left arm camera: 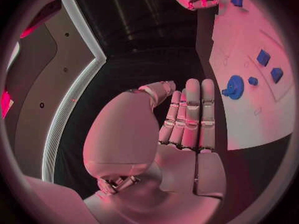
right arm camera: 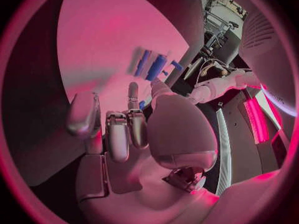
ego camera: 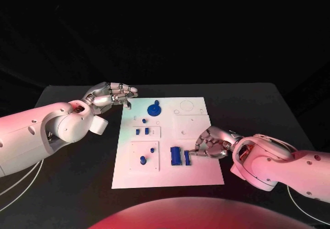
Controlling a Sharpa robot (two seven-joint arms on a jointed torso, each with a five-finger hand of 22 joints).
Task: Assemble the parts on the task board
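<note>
head view: right hand raised over the board

right hand (ego camera: 211,143) hovers curled over the white task board (ego camera: 199,176), fingertips above a blue bar (ego camera: 187,157); can't tell if it's gripping. left hand (ego camera: 110,95) hovers off the board's far-left corner, fingers straight, holding nothing, near the blue gear (ego camera: 155,109).

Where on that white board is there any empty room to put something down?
The task board is bare along its near edge, below the blue bars, and at its far right corner. The left column of blue parts is crowded, and the right hand covers the right edge.
</note>
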